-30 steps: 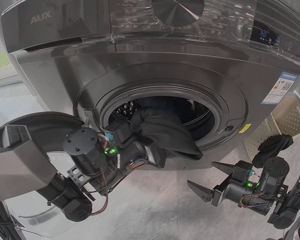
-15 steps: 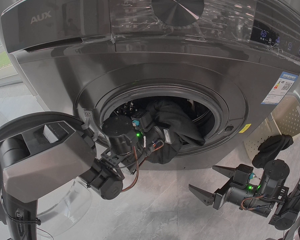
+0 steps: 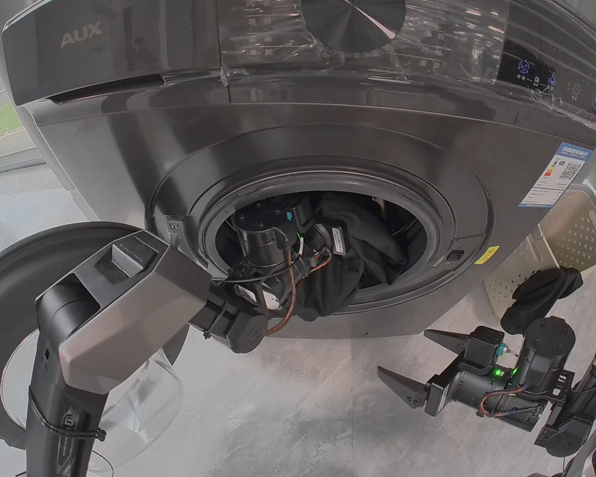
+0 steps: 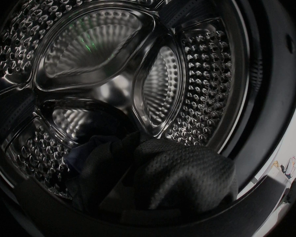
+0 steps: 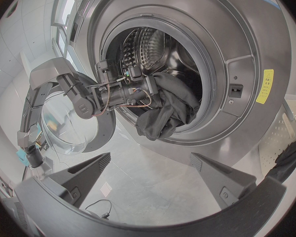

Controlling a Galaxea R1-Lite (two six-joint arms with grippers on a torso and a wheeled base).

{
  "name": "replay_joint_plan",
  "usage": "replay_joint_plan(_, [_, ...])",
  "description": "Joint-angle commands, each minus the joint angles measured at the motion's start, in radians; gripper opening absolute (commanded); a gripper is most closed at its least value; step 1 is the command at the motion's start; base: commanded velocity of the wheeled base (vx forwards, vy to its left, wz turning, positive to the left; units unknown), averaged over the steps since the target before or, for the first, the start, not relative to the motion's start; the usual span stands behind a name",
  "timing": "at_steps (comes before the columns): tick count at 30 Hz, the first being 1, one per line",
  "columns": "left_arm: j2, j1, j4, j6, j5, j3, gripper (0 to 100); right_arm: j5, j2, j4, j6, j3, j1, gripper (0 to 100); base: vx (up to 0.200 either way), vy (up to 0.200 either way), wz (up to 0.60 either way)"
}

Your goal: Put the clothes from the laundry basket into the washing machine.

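The left gripper sits in the mouth of the washing machine, at the centre of the head view. Its front end is buried in a black garment, and it is pinching the cloth. In the left wrist view the near part of that cloth is a dark mesh mound against the drum. A bluish fold behind it is hard to make out.

In the head view the garment's long axis runs from lower left to upper right. 1 end hangs out over the opening's rim below the arm's wrist, and the other lies inside, toward the right side. The round door stands swung open at the lower left, partly covered by the left arm.

The right gripper hovers at the lower right with its 2 jaws spread wide and empty. It is above bare floor, with open room between it and the machine's front. At the right edge the laundry basket is cut off by the frame. A second black garment drapes over its rim, just above the right arm.
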Motion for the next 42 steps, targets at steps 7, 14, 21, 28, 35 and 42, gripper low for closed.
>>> replay_joint_plan(7, [0.143, 0.047, 0.166, 0.0, 0.092, -0.371, 0, 0.001, 0.001, 0.0, 0.0, 0.0, -0.01, 100, 0.0, 0.0, 0.0])
replay_joint_plan(14, [0.145, 0.055, 0.182, 0.0, 0.099, -0.382, 0, 0.001, 0.002, 0.0, 0.0, 0.0, -0.009, 100, 0.0, 0.0, 0.0])
replay_joint_plan(21, [0.131, 0.045, 0.188, -0.002, 0.099, -0.338, 100, 0.001, 0.001, -0.002, 0.0, 0.0, -0.009, 100, 0.0, 0.0, 0.0])
replay_joint_plan(28, [0.022, 0.029, 0.275, -0.005, 0.066, -0.169, 100, 0.003, 0.001, -0.002, 0.0, 0.0, -0.007, 100, 0.0, 0.0, 0.0])
replay_joint_plan(35, [0.004, 0.018, 0.335, -0.005, 0.034, -0.089, 100, 0.003, 0.001, 0.0, 0.0, -0.005, -0.003, 100, 0.0, 0.0, 0.0])
replay_joint_plan(42, [0.061, 0.018, 0.373, 0.0, 0.034, -0.078, 100, 0.003, 0.002, -0.002, 0.0, -0.006, 0.002, 100, 0.0, 0.0, 0.0])
